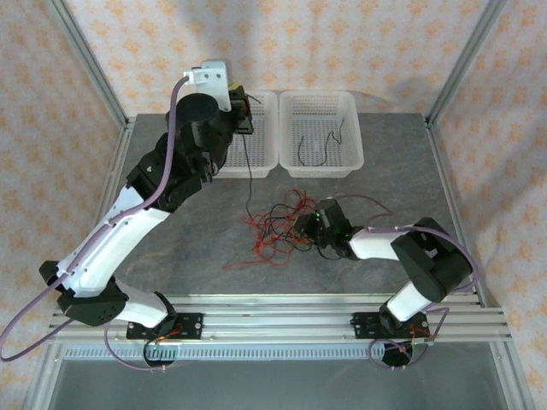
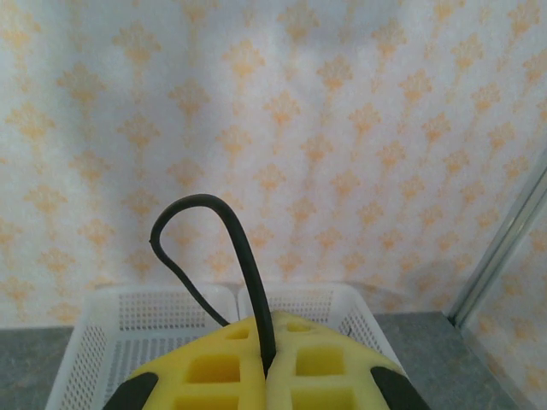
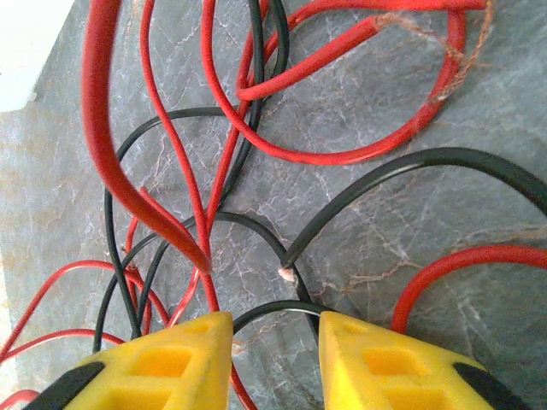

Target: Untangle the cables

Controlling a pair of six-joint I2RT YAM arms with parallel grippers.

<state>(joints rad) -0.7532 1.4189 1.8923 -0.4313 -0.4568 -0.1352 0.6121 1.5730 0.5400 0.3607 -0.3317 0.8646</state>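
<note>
A tangle of thin red and black cables point(image 1: 280, 227) lies on the grey table in front of the baskets. My left gripper point(image 1: 243, 109) is raised over the left white basket point(image 1: 263, 162), shut on a black cable point(image 1: 249, 175) that hangs from it down to the tangle. In the left wrist view that black cable point(image 2: 248, 265) loops up from between the closed yellow pads point(image 2: 214, 367). My right gripper point(image 3: 273, 329) is low over the tangle's right side point(image 1: 313, 224) and open. A black cable point(image 3: 278, 307) runs across the gap between its fingertips, with red cables point(image 3: 184, 205) just beyond.
The right white basket point(image 1: 350, 158) holds one black cable point(image 1: 318, 149). Both baskets stand side by side at the back of the table. Metal frame posts point(image 1: 90, 64) rise at the back corners, and a rail point(image 1: 273, 312) runs along the near edge.
</note>
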